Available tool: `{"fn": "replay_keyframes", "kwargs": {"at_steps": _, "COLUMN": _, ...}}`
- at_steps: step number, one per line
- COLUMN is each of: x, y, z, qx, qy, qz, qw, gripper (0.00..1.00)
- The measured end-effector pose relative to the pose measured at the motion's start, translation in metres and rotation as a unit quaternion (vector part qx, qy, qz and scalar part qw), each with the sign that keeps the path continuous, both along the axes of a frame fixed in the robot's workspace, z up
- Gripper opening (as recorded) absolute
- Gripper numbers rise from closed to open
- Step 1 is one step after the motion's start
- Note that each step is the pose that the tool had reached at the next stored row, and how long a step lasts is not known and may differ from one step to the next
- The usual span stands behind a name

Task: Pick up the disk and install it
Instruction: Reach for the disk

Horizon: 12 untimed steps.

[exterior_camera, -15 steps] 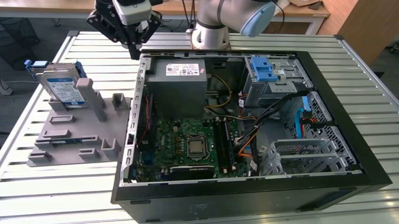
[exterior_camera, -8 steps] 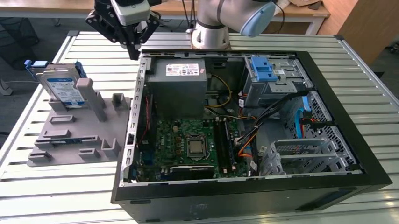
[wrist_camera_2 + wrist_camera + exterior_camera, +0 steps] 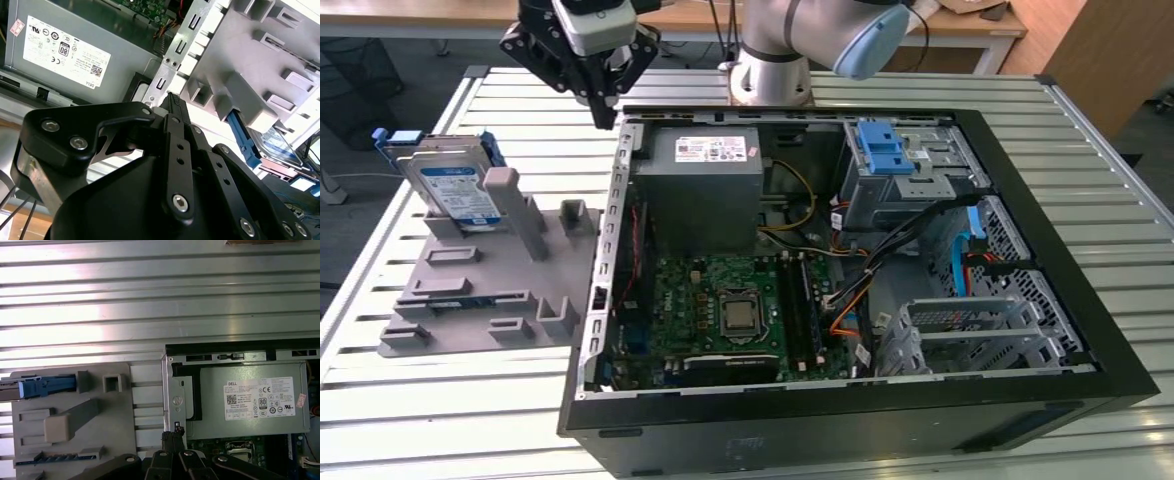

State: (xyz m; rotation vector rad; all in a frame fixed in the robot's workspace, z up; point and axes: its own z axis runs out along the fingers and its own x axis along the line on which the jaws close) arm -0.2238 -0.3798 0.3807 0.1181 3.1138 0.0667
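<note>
The disk point(image 3: 455, 190) stands on edge in a slot of the grey fixture point(image 3: 474, 295), out on the exterior view's left and clear of the computer, its white-and-blue label facing out and its blue bracket around it. Now to the gripper point(image 3: 603, 113): it's clenched, fingertips pinched together with nothing between them, pointing straight down. It hangs just off the far left corner of the open computer case point(image 3: 827, 432), right by the metal rim. In the first wrist view the closed tips point(image 3: 176, 432) sit over that rim edge, with the grey power supply point(image 3: 250, 400) and its white sticker on one side and the fixture point(image 3: 100, 440) on the other. The disk shows edge-on there, a strip of blue bracket point(image 3: 40, 386) at the fixture's end. The second wrist view has the black linkage of the gripper point(image 3: 173, 100) drawn shut in front, the power supply point(image 3: 60, 50) beyond it, and the disk point(image 3: 280, 145) tucked behind the fixture's blocks point(image 3: 240, 65). So gripper and disk are well apart, with no contact. Further out, the case lies open on the slatted metal table point(image 3: 454, 425), green motherboard point(image 3: 734, 310) in the middle. The blue ribbed latch point(image 3: 887, 150) is at the far right and a perforated metal drive cage point(image 3: 961, 330) at the near right. The arm point(image 3: 781, 45) rises behind the case's far side.
</note>
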Motion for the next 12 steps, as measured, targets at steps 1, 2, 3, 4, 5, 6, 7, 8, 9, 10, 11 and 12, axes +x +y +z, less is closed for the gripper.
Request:
{"fn": "replay_keyframes", "kwargs": {"at_steps": 1, "x": -0.0003, "y": 0.0000, "z": -0.0001, "qx": 0.0000, "qy": 0.0000, "qz": 0.000, "qw": 1.0000, "gripper": 0.11}}
{"fn": "replay_keyframes", "kwargs": {"at_steps": 2, "x": -0.0007, "y": 0.0000, "z": -0.0002, "qx": 0.0000, "qy": 0.0000, "qz": 0.000, "qw": 1.0000, "gripper": 0.11}}
{"fn": "replay_keyframes", "kwargs": {"at_steps": 3, "x": -0.0010, "y": 0.0000, "z": -0.0002, "qx": 0.0000, "qy": 0.0000, "qz": 0.000, "qw": 1.0000, "gripper": 0.11}}
{"fn": "replay_keyframes", "kwargs": {"at_steps": 4, "x": -0.0013, "y": 0.0000, "z": -0.0003, "qx": 0.0000, "qy": 0.0000, "qz": 0.000, "qw": 1.0000, "gripper": 0.11}}
{"fn": "replay_keyframes", "kwargs": {"at_steps": 5, "x": -0.0017, "y": 0.0000, "z": -0.0004, "qx": 0.0000, "qy": 0.0000, "qz": 0.000, "qw": 1.0000, "gripper": 0.11}}
{"fn": "replay_keyframes", "kwargs": {"at_steps": 6, "x": -0.0020, "y": 0.0000, "z": -0.0005, "qx": 0.0000, "qy": 0.0000, "qz": 0.000, "qw": 1.0000, "gripper": 0.11}}
{"fn": "replay_keyframes", "kwargs": {"at_steps": 7, "x": -0.0023, "y": 0.0000, "z": -0.0006, "qx": 0.0000, "qy": 0.0000, "qz": 0.000, "qw": 1.0000, "gripper": 0.11}}
{"fn": "replay_keyframes", "kwargs": {"at_steps": 8, "x": -0.0027, "y": 0.0000, "z": -0.0007, "qx": 0.0000, "qy": 0.0000, "qz": 0.000, "qw": 1.0000, "gripper": 0.11}}
{"fn": "replay_keyframes", "kwargs": {"at_steps": 9, "x": -0.0030, "y": 0.0000, "z": -0.0008, "qx": 0.0000, "qy": 0.0000, "qz": 0.000, "qw": 1.0000, "gripper": 0.11}}
{"fn": "replay_keyframes", "kwargs": {"at_steps": 10, "x": -0.0033, "y": 0.0000, "z": -0.0008, "qx": 0.0000, "qy": 0.0000, "qz": 0.000, "qw": 1.0000, "gripper": 0.11}}
{"fn": "replay_keyframes", "kwargs": {"at_steps": 11, "x": -0.0037, "y": 0.0000, "z": -0.0009, "qx": 0.0000, "qy": 0.0000, "qz": 0.000, "qw": 1.0000, "gripper": 0.11}}
{"fn": "replay_keyframes", "kwargs": {"at_steps": 12, "x": -0.0040, "y": 0.0000, "z": -0.0010, "qx": 0.0000, "qy": 0.0000, "qz": 0.000, "qw": 1.0000, "gripper": 0.11}}
